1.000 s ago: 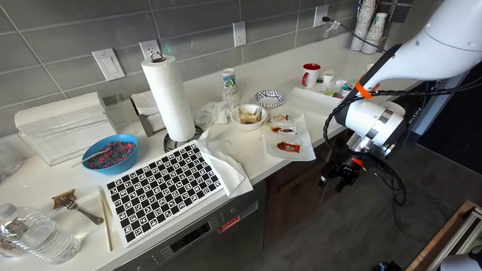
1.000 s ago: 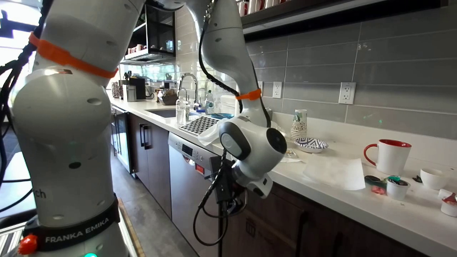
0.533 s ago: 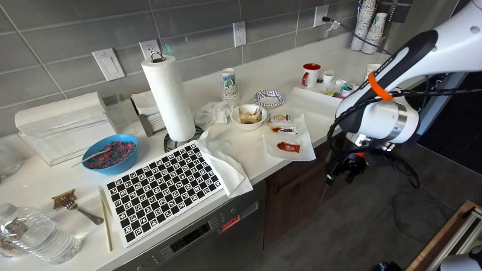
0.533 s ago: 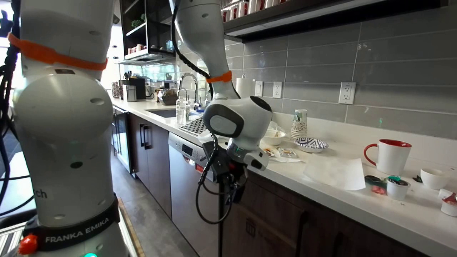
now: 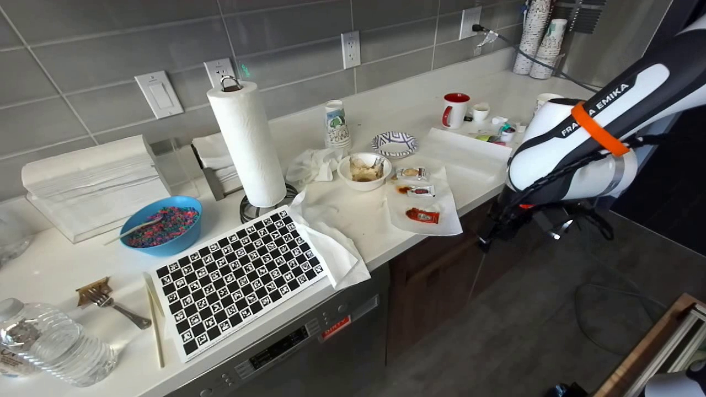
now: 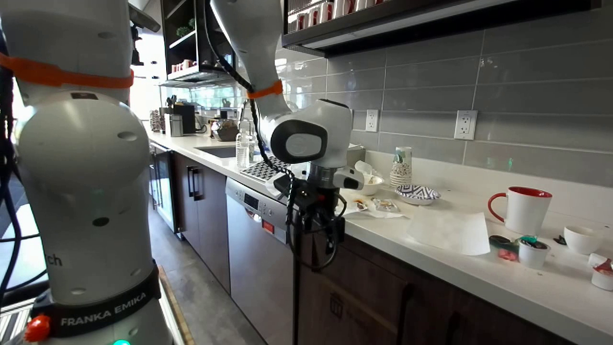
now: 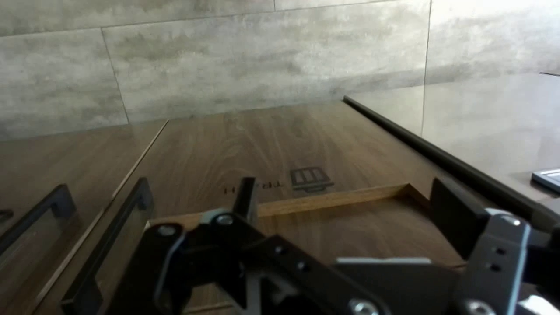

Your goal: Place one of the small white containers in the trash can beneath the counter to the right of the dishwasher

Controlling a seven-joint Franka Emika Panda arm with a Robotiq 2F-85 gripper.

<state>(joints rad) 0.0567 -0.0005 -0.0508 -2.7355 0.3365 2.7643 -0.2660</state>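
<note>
Small white containers stand on the off-white counter (image 6: pixel 550 290): one tub with dark contents and a teal lid piece (image 6: pixel 533 254), and one with a reddish top (image 6: pixel 602 278). A tub also shows in an exterior view (image 5: pixel 507 134). The grey dishwasher (image 6: pixel 261 282) sits left of a brown cabinet front with a trash symbol (image 6: pixel 336 306). The trash can itself is hidden. My gripper (image 7: pixel 350 205) is open and empty, facing that front and its recessed wood-edged slot (image 7: pixel 332 202). In an exterior view the gripper (image 5: pixel 488 237) hangs just off the counter's front edge.
A red-and-white mug (image 6: pixel 527 211), a small white bowl (image 6: pixel 582 239), white paper (image 6: pixel 448 232) and a patterned bowl (image 6: pixel 417 194) stand on the counter. Black cabinet handles (image 7: pixel 118 236) stick out beside the gripper. The dishwasher bears a red label (image 5: pixel 335 327).
My gripper has risen beside the cabinet front and turned to point more downward. The forearm has swung with it. The objects on the counter have not moved.
</note>
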